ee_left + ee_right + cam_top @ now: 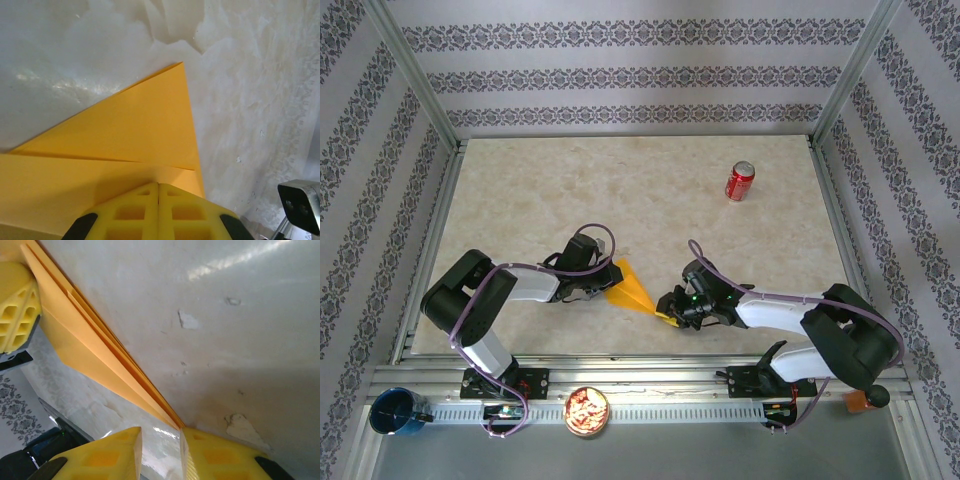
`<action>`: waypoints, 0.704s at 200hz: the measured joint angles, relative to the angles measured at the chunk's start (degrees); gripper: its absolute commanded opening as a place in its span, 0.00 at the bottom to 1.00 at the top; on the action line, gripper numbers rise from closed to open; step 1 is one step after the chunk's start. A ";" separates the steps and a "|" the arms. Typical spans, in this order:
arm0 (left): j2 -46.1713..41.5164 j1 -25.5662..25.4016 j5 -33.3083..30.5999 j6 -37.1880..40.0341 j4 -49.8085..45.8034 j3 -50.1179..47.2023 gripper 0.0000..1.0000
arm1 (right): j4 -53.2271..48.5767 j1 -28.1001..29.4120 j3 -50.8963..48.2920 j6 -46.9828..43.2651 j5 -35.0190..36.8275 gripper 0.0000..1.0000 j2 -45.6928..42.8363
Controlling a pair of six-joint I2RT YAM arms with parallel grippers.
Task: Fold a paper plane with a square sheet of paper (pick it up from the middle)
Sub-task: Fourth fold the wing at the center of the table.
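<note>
Near the front of the table (620,190), between the two arms: the paper plane (632,288), a flat orange-yellow wedge, creased and layered, lying low over the surface. Clenched on its wide end, fingers pressed flat together over the fold: the left gripper (158,186). At the narrow tip, the right gripper (161,432), jaws standing part-way apart with bare table showing between them, layered edge just reaching one fingertip (197,440); probably not pinching, so best taken as released. Most likely to go wrong: a swing or slip of the loose tip with only one end held, spoiling the alignment of the creases, brought on by any left-arm motion before a firm hold at the point. Also possible: splaying of the stacked layers if closed on off-centre, or a tear or buckle if drawn apart or pushed together along the length by both arms. Little slack between the two wrists, so a knock of fingers worth guarding against. Room enough elsewhere: broad bare surface beyond and to both sides, red soda can (740,181) well apart at the far right, near rail (660,408) close behind the grippers, side frames far off.
</note>
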 measured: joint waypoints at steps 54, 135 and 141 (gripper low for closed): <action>0.00 0.39 0.63 -0.28 0.11 -0.11 0.06 | 1.07 -0.48 -0.20 0.07 0.63 0.28 -0.07; 0.00 1.14 1.60 -1.46 0.17 -0.37 0.05 | -0.55 -0.44 -0.92 -0.83 1.14 0.27 -1.01; 0.02 1.14 1.60 -1.49 0.22 -0.39 0.06 | -0.55 -0.42 -0.85 -1.07 1.03 0.27 -0.90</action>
